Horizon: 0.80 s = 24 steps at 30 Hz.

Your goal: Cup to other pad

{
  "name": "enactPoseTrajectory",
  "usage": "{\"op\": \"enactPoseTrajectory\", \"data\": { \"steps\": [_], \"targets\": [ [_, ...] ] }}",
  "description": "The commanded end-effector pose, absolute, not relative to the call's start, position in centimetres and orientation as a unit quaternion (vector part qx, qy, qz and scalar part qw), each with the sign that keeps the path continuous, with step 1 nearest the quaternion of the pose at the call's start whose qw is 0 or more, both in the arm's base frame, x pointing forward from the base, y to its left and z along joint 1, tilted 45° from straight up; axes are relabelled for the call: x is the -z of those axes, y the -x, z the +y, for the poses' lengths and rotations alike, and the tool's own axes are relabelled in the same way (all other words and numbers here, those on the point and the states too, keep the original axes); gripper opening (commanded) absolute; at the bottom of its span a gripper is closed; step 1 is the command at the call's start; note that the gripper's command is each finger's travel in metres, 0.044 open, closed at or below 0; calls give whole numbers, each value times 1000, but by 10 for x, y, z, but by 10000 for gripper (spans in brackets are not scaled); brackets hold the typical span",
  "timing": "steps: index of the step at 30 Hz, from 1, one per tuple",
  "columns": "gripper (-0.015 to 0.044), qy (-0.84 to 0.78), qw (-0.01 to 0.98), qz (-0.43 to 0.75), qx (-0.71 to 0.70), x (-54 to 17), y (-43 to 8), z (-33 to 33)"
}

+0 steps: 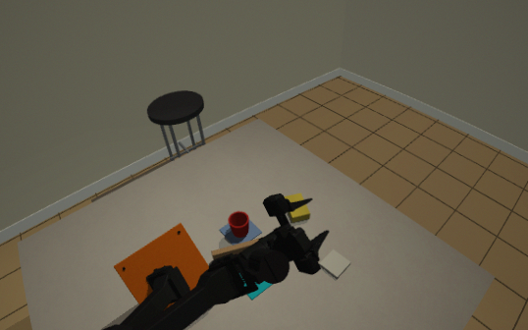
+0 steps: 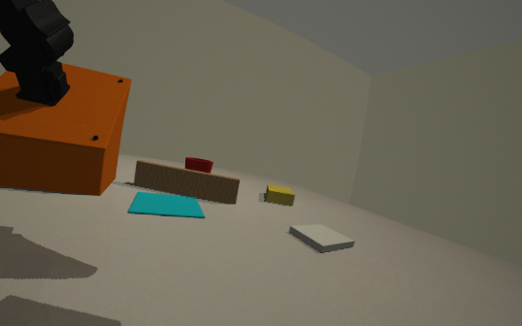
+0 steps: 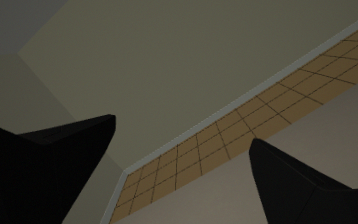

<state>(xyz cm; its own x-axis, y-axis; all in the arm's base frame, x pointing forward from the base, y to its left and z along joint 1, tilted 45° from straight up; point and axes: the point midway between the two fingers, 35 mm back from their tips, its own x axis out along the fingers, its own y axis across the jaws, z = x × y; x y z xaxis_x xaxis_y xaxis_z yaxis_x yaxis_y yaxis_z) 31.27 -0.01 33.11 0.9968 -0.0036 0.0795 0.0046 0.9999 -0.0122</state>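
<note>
A red cylindrical cup (image 1: 238, 224) stands upright on a thin blue square pad (image 1: 228, 231) on a grey tabletop above brown floor tiles (image 1: 413, 147). The black robot arm (image 1: 227, 280) reaches from an orange base block (image 1: 160, 257), its gripper (image 1: 319, 216) spread wide with nothing between the fingers, just right of the cup. A yellow block (image 1: 299, 212), a flat white slab (image 1: 336, 263) and a wooden bar (image 1: 232, 250) lie near; a round black stool (image 1: 176, 107) stands by the wall.
</note>
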Motion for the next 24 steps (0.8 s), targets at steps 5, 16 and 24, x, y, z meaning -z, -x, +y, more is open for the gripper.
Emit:
{"op": "enactPoseTrajectory", "data": {
  "steps": [5, 16, 24],
  "targets": [
    [269, -45, 997, 64, 4, -281, -344, 18],
    [148, -202, 906, 339, 155, -127, -381, 46],
    [148, -209, 801, 441, 346, -21, -360, 57]
  ]
}}
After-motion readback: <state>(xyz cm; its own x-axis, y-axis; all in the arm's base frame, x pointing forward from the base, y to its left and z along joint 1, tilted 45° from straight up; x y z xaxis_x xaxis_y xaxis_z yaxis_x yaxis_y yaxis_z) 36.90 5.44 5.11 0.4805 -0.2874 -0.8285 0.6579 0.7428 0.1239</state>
